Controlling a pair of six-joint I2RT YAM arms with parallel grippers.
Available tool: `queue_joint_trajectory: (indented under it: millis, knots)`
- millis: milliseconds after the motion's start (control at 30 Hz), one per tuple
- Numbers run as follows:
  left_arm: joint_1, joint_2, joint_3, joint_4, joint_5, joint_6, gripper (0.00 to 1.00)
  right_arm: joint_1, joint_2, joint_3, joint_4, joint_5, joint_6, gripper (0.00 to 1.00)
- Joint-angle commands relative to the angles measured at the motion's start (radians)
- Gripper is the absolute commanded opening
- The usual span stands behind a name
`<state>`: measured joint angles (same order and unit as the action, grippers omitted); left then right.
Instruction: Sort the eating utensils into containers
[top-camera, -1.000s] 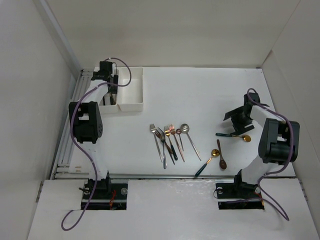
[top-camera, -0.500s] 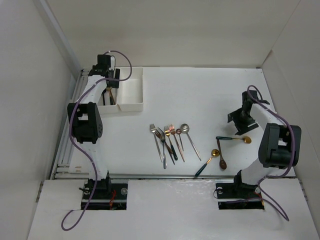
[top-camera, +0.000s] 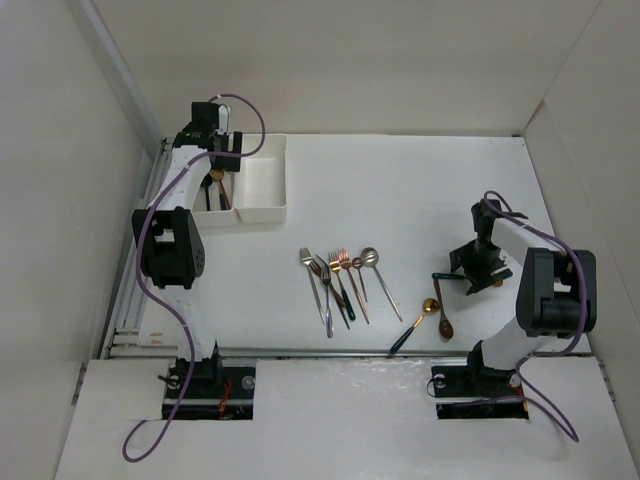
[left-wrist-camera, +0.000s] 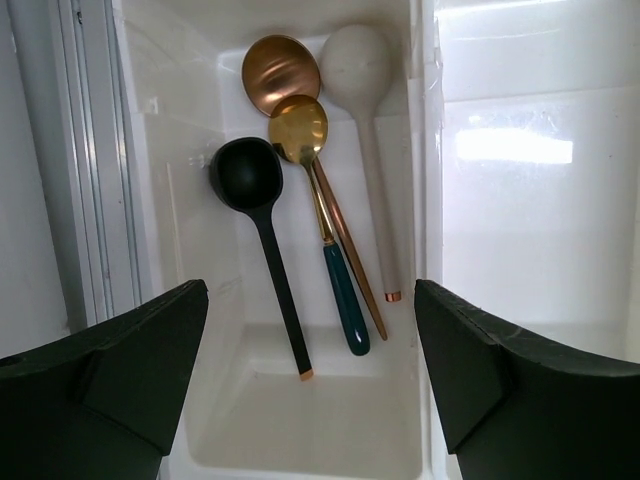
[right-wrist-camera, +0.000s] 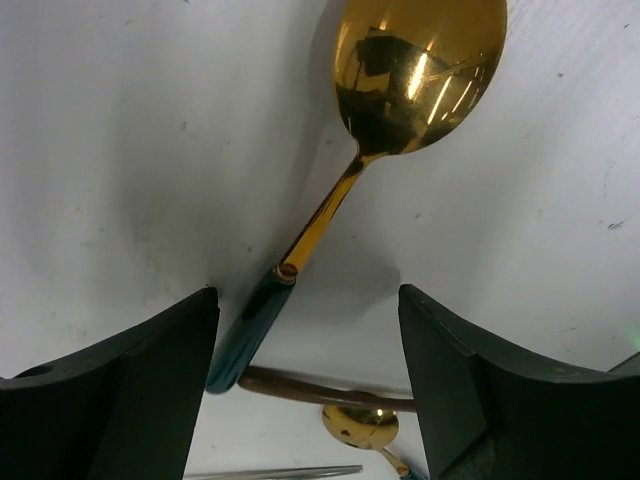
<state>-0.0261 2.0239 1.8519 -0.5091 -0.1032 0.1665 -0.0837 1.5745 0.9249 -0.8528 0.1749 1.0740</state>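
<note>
My left gripper is open and empty above the left container. In it lie a black spoon, a gold spoon with a teal handle, a copper spoon and a white spoon. The right container adjoins it. My right gripper is open, low over a gold spoon with a teal handle, its fingers either side of the handle.
Several forks and a spoon lie in a cluster at the table's middle. A gold spoon with a green handle and a brown spoon lie left of the right arm. A metal rail runs along the left edge.
My right gripper has come down and toward the near side, over the gold spoon. My left gripper has moved a little toward the back above the left container.
</note>
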Motion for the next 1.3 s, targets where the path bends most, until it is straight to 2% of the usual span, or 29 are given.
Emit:
queue_joint_trajectory:
  millis: [0,100,167,267,300,367,500,533,633,733,833,900,1100,1267]
  knots:
    - [0.006,-0.059,0.047,-0.022,0.022,-0.013,0.82,0.001,0.062,0.067,0.024,0.000,0.023,0.77]
    - [0.006,-0.059,0.047,-0.032,0.033,-0.013,0.82,0.024,0.137,0.116,0.024,-0.022,0.012,0.73]
    - [0.006,-0.059,0.047,-0.042,0.033,-0.013,0.82,0.033,0.179,0.138,0.034,-0.022,0.012,0.66]
    - [0.006,-0.059,0.058,-0.063,0.054,-0.002,0.83,0.033,0.212,0.163,0.034,-0.003,0.012,0.38]
    - [0.006,-0.059,0.072,-0.063,0.081,-0.002,0.85,0.033,0.213,0.163,0.034,0.009,0.001,0.19]
    - [0.006,-0.059,0.086,-0.086,0.123,0.019,0.85,0.033,0.223,0.172,0.043,0.020,-0.008,0.01]
    - [0.006,-0.059,0.138,-0.163,0.313,0.073,0.86,0.033,0.223,0.216,0.054,0.067,-0.063,0.00]
    - [0.006,-0.059,0.150,-0.180,0.398,0.086,0.86,0.033,0.223,0.232,0.067,0.101,-0.078,0.00]
    - [0.006,-0.059,0.202,-0.238,0.537,0.132,0.86,0.093,0.186,0.310,0.115,0.168,-0.157,0.00]
    - [-0.014,-0.068,0.234,-0.276,0.603,0.166,0.86,0.153,0.174,0.422,0.138,0.184,-0.212,0.00]
    - [-0.057,-0.077,0.245,-0.290,0.668,0.199,0.86,0.215,0.183,0.546,0.138,0.155,-0.224,0.00]
    - [-0.092,-0.077,0.245,-0.315,0.759,0.232,0.86,0.275,0.171,0.601,0.150,0.106,-0.211,0.00]
    - [-0.173,-0.087,0.224,-0.310,1.032,0.255,0.90,0.435,0.180,0.729,0.333,-0.086,-0.134,0.00]
    - [-0.227,-0.087,0.188,-0.232,1.045,0.194,0.91,0.597,0.280,0.903,0.324,-0.136,-0.123,0.00]
